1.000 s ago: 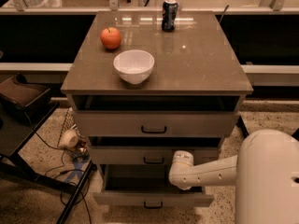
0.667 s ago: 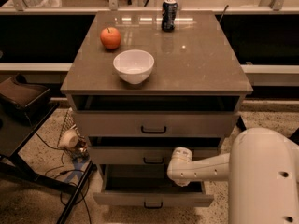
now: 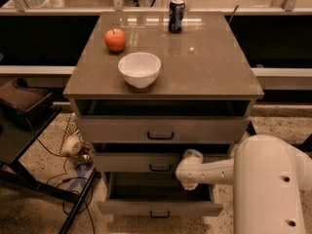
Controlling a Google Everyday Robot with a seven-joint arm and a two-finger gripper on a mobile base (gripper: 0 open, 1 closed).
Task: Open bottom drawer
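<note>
Bottom drawer of a pale grey three-drawer cabinet is standing pulled well out at the lower centre of the frame. Its slim front is jutting forward of the two fronts above, and its shallow tray is lying open to view.

Over the last second the drawer front is barely shifting. The robot's bulky white arm is pushing further left across the lower right corner, while the gripper is holding almost the same spot. That is pointing, by the look of it, to a pull at or near its end. The opening appears largely done, with little left beyond backing the arm away.

The gripper is hanging at the lower centre-right, just above the right half of the open tray. It is sitting in front of the middle drawer, to the right of that drawer's own handle. The bottom drawer's black bar handle is lying lower and to the left, apart from the gripper, which is not reaching it. Whether the gripper is gripping anything cannot be told from this angle.

On the cabinet top, in the upper half of the frame, an apple, a white bowl and a soda can are sitting clear of the work.
</note>
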